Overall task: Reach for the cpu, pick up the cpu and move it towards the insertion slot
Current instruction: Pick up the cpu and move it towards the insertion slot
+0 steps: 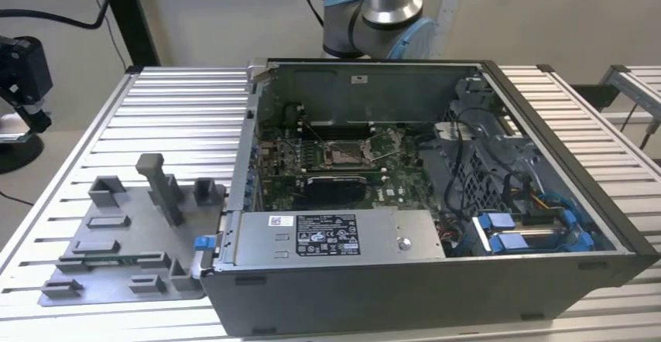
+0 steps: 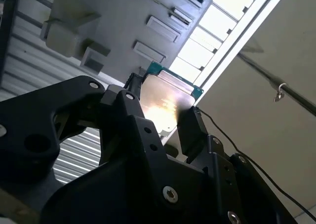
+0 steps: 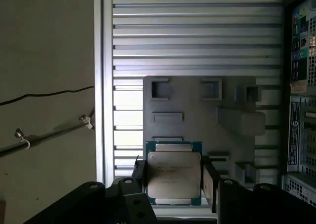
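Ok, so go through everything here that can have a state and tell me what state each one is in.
gripper: shut on the cpu.
cpu: held between the fingers, up off the grey tray.
insertion slot: empty, dark centre bare.
computer case: lying on its side, open on top, motherboard exposed.

The end effector is covering the side edges of the cpu in the first wrist view, so whether they are touching is not showing. Its body is running off the frame. Glare is washing out the cpu's top in the second wrist view. The exterior view's upper edge is cropping the arm.
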Controlling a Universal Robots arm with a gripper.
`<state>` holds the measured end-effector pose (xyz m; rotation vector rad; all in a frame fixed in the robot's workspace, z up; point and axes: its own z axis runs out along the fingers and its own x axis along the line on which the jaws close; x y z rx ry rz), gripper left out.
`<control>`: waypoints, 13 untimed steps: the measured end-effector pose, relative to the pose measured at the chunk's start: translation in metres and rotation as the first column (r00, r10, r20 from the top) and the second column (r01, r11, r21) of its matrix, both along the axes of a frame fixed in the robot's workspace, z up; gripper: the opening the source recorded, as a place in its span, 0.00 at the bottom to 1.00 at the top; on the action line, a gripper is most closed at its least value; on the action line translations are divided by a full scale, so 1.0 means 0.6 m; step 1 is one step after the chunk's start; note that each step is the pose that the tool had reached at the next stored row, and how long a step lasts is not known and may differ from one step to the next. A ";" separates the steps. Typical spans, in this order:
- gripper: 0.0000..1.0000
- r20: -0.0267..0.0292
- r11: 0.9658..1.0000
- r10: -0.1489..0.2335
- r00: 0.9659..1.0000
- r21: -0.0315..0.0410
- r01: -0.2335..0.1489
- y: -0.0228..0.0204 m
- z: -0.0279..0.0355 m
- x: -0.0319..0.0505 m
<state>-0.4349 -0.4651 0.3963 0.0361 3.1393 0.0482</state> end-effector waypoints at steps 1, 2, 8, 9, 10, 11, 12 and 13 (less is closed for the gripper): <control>0.00 0.000 1.000 0.000 1.000 0.000 0.000 0.0000 0.000 0.000; 0.00 0.000 1.000 0.000 1.000 0.000 0.000 0.0000 0.000 0.000; 0.00 0.000 1.000 0.000 1.000 0.000 0.000 0.0000 0.000 0.000; 0.00 0.000 1.000 0.000 1.000 0.000 0.000 0.0000 0.000 0.001; 0.00 0.000 1.000 0.000 1.000 0.000 0.000 0.0000 0.000 0.002; 0.00 0.000 1.000 0.000 1.000 0.000 0.000 -0.0001 0.000 0.003; 0.00 0.000 1.000 0.000 1.000 0.000 0.000 -0.0001 0.000 0.004; 0.00 0.000 1.000 0.000 1.000 0.000 0.000 -0.0001 0.000 0.005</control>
